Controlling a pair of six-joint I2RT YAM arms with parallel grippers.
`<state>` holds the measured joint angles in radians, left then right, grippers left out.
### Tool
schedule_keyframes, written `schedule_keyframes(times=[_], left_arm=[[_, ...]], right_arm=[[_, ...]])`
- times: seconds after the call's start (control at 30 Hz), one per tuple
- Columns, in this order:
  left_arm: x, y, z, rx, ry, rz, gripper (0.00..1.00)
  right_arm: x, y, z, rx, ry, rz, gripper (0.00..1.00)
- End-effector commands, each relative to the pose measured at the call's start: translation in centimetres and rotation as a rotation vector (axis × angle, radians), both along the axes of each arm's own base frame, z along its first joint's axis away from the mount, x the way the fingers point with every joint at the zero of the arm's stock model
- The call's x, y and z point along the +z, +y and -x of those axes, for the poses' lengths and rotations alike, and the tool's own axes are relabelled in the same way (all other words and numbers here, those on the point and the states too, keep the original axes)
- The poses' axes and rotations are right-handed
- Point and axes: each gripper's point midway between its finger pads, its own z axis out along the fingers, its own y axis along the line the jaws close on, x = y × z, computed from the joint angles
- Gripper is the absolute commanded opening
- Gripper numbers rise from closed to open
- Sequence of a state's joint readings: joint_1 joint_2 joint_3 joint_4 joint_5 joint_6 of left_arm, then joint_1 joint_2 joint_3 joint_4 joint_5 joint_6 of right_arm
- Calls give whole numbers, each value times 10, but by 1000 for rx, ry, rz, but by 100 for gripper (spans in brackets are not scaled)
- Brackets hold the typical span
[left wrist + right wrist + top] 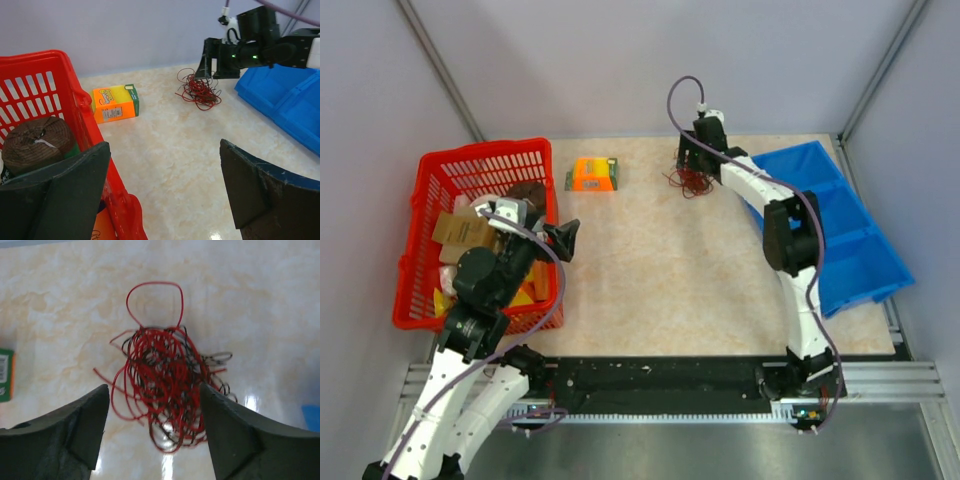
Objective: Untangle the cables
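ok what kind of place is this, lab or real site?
Likely a lab robot test cell: plain grey panel walls on metal framing, a marble-pattern tabletop, and staged props, namely a red basket, a blue bin and tangled cables.

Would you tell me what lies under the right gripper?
The cables, a red-and-black tangle on the table, lie under the open right gripper; its fingers hide the tabletop either side.

Marbled tabletop, shown smooth and glossy, with lamp glare reflected; cables, seen as thin wires in smooth red and black sheathing; basket, moulded in shiny red plastic lattice; bin, formed in smooth blue plastic; box, made of printed card
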<state>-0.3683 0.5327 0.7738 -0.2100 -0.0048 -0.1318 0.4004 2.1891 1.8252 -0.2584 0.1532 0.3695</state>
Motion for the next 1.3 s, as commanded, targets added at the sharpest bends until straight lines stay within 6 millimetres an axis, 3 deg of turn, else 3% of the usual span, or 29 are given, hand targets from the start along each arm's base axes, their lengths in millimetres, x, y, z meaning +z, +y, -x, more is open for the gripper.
schedule_keyframes(times=[0.0,0.03,0.13,0.23,0.3,0.37,0.5,0.53,0.57,0.6,0.63,0.7,0.77,0.83,0.97,1.1,1.2,1.27], left_arm=[[10,-10,1,-53,-44,25,93],[12,-11,1,-57,-47,26,93],[8,-14,-1,-70,-30,27,92],[5,-20,-2,-96,-15,26,91],[4,-20,-3,-98,-7,25,91],[2,-20,-4,-96,3,22,90],[-1,-22,-6,-100,13,18,89],[-2,-21,-6,-97,16,17,89],[-4,-23,-7,-100,24,16,89],[-5,-24,-8,-106,31,17,89],[-7,-25,-9,-109,41,19,89],[-11,-33,-9,-147,59,20,88],[-14,-40,-9,-184,79,25,87],[-21,-48,-10,-222,107,25,86],[-25,-69,-8,-331,157,48,83],[-21,-102,10,-531,266,132,79],[-16,-132,30,-712,367,147,77],[-19,-146,31,-719,411,80,77]], right_arm=[[-10,-6,-34,-30,5,159,58],[-16,-2,-33,-8,29,167,51],[-26,4,-21,36,58,195,42],[-31,20,8,116,93,220,31],[-34,30,34,180,132,205,11],[-29,34,68,208,154,202,0],[-22,46,154,283,151,122,0],[-11,46,177,293,130,89,0],[-22,48,207,319,160,75,0],[-16,53,225,337,151,39,0],[-28,49,250,345,190,9,0],[-35,62,294,405,257,-133,0],[-31,80,333,510,288,-308,5],[-14,90,358,592,248,-399,21],[25,73,379,622,147,-417,49],[39,23,373,490,38,-294,71],[41,-10,355,368,14,-298,73],[37,-18,348,350,49,-330,72]])
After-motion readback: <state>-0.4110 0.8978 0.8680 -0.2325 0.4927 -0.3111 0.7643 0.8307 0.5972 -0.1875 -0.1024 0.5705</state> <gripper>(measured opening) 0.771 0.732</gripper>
